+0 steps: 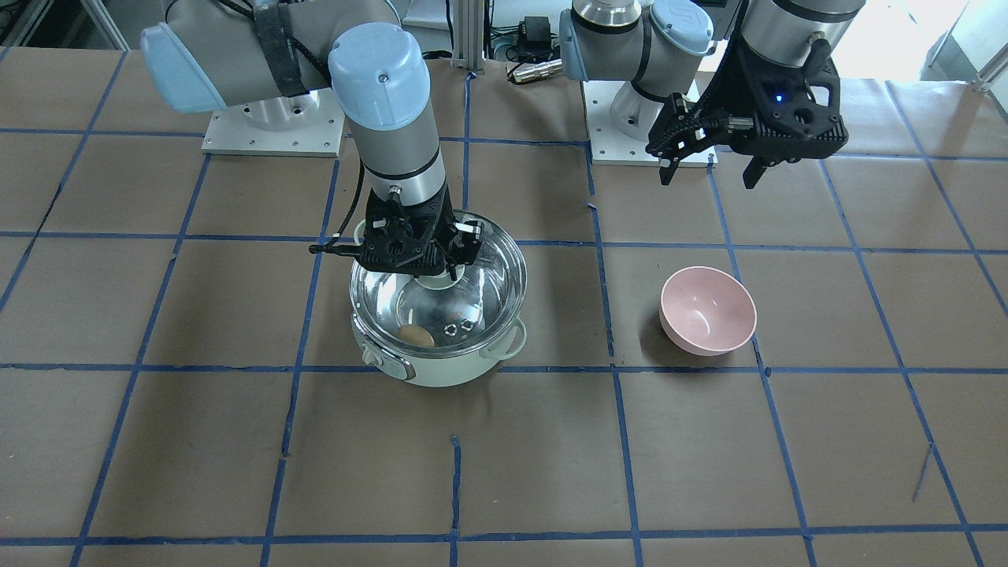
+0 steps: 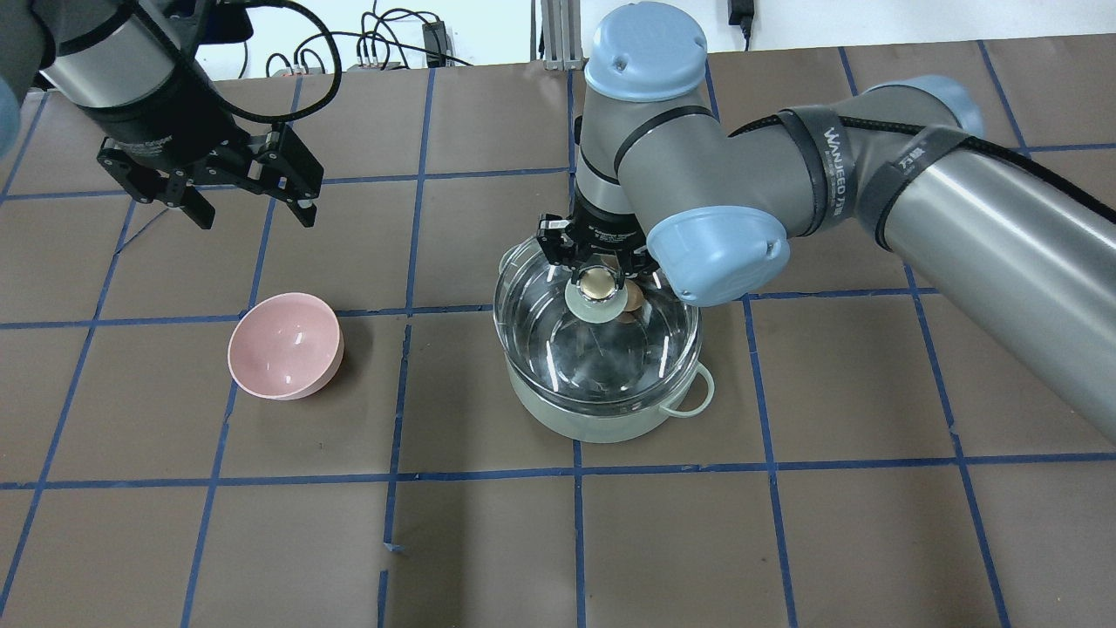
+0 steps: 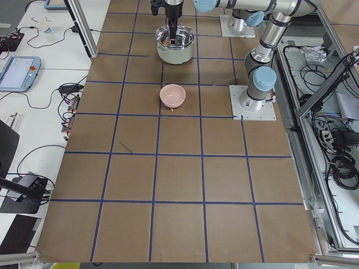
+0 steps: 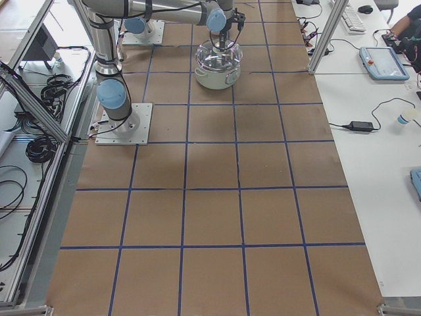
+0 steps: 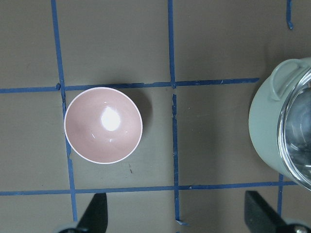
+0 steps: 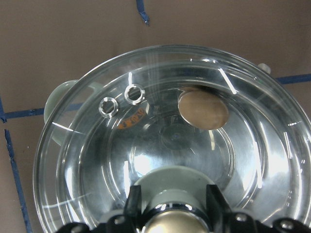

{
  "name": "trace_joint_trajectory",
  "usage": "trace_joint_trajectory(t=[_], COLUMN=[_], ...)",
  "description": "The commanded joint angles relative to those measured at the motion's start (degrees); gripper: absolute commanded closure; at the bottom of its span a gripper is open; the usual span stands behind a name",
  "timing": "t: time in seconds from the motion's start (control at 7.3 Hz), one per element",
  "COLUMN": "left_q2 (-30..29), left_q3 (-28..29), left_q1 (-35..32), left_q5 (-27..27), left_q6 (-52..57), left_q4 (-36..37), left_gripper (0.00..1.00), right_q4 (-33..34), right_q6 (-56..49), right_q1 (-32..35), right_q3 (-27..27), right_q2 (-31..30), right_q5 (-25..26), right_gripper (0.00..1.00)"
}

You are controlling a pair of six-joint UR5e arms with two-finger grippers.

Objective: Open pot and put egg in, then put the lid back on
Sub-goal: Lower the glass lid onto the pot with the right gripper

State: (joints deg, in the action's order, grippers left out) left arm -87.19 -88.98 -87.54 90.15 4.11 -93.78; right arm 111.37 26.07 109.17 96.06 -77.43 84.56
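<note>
The mint-green pot (image 1: 441,372) stands mid-table, also in the overhead view (image 2: 602,419). The light-brown egg (image 1: 415,335) lies inside it, seen through the glass in the right wrist view (image 6: 203,108). My right gripper (image 2: 598,277) is shut on the gold-topped knob (image 6: 171,219) of the clear glass lid (image 1: 480,276) and holds the lid over the pot's mouth. I cannot tell whether the lid rests on the rim. My left gripper (image 2: 248,205) is open and empty, raised above the table well away from the pot.
A pink bowl (image 2: 283,344) stands empty on the table on the robot's left of the pot, below the left gripper (image 5: 175,218). Both arm bases (image 1: 264,126) stand at the robot's edge of the table.
</note>
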Motion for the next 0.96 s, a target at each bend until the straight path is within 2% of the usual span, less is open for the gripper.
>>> trace_joint_trajectory(t=[0.0, 0.82], left_q2=[0.00, 0.00], left_q3=[-0.23, -0.32], left_q1=[0.00, 0.01], left_q5=[-0.15, -0.24], left_q6=[0.11, 0.64], left_q4=[0.00, 0.35], left_gripper=[0.00, 0.00], right_q4=[-0.18, -0.18], right_q6=[-0.31, -0.14], right_q1=[-0.63, -0.72], right_q3=[0.09, 0.18], right_q2=[0.00, -0.09], right_q5=[-0.10, -0.10], right_gripper=[0.68, 0.67])
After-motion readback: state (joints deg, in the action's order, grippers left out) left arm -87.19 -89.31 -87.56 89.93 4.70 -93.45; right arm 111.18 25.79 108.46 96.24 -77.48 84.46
